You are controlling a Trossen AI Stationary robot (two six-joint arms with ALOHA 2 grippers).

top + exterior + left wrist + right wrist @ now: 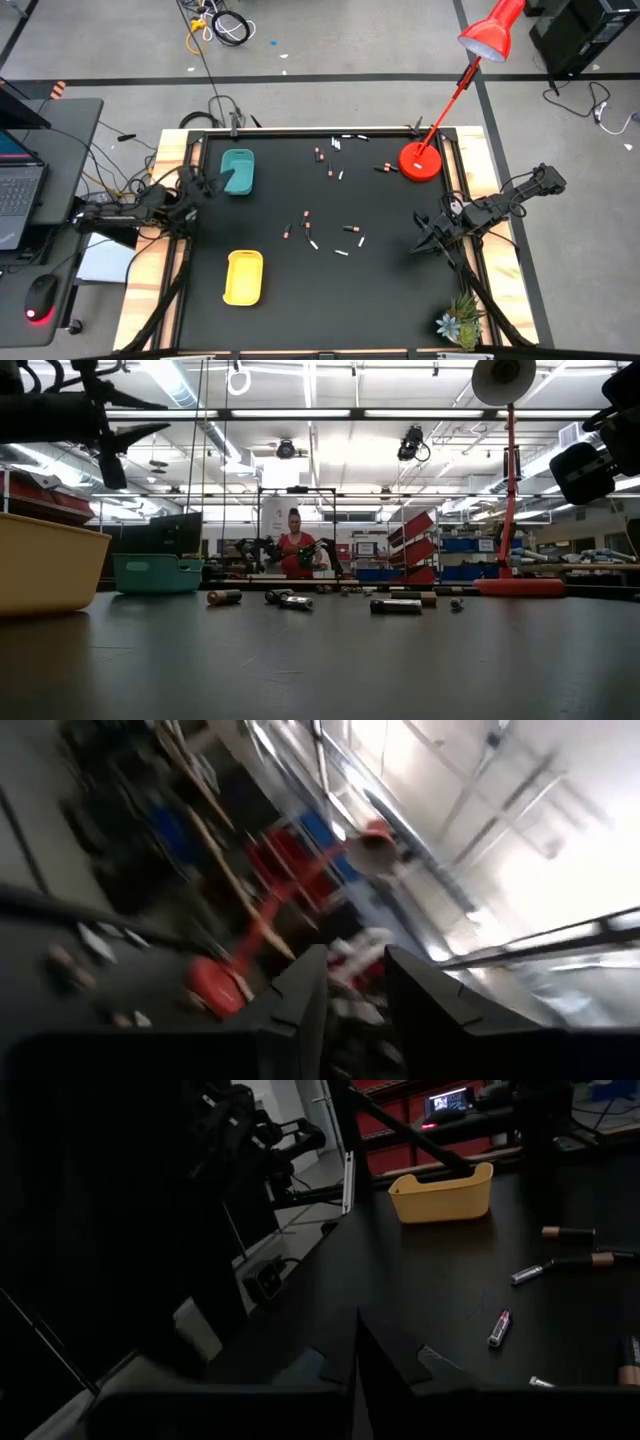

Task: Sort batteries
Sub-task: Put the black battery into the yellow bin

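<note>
left tool (207, 186) by teal tray (238, 171): gap between fingers, grip unclear | right tool (425, 240): closed, empty | batteries (347, 229): scattered on bench (300, 300), labels unreadable

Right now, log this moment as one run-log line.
left gripper: open, beside teal tray | right gripper: shut, empty | batteries: scattered | yellow tray: empty

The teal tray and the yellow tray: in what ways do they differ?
The teal tray lies toward the table's far edge, by the left gripper; the yellow tray lies toward the near edge, with no gripper by it. In the low view the yellow tray looms large and close, the teal tray small and farther off. Both are rectangular, open-topped, on the table's left side.
</note>
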